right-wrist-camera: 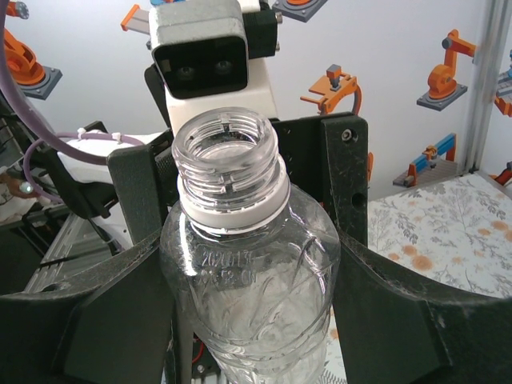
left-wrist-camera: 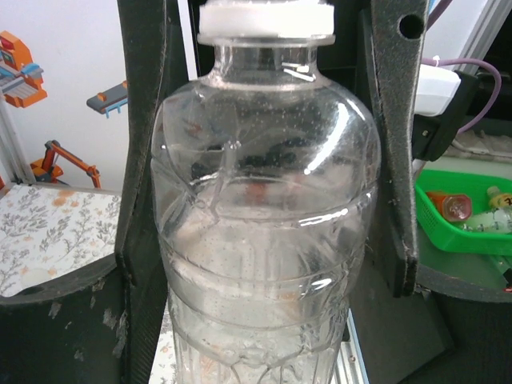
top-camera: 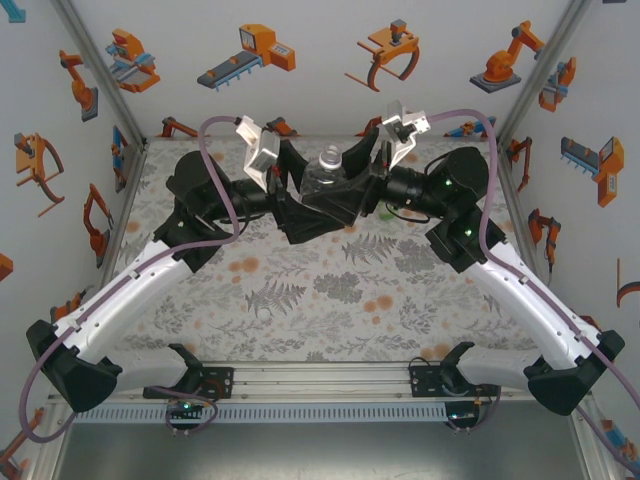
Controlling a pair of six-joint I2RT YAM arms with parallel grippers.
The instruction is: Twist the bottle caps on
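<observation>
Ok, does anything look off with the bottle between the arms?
The clear bottle has an open neck: bare threads above a white ring, no cap on it. Its shoulder also looks creased in the left wrist view.

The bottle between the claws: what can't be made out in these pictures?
Base of the bottle: cut off by the bottom edge in both wrist views.
Its mouth, left wrist view: cut off by the top edge above the white ring.
Contents of the green bin, left wrist view: too small, cut by the right edge.
</observation>
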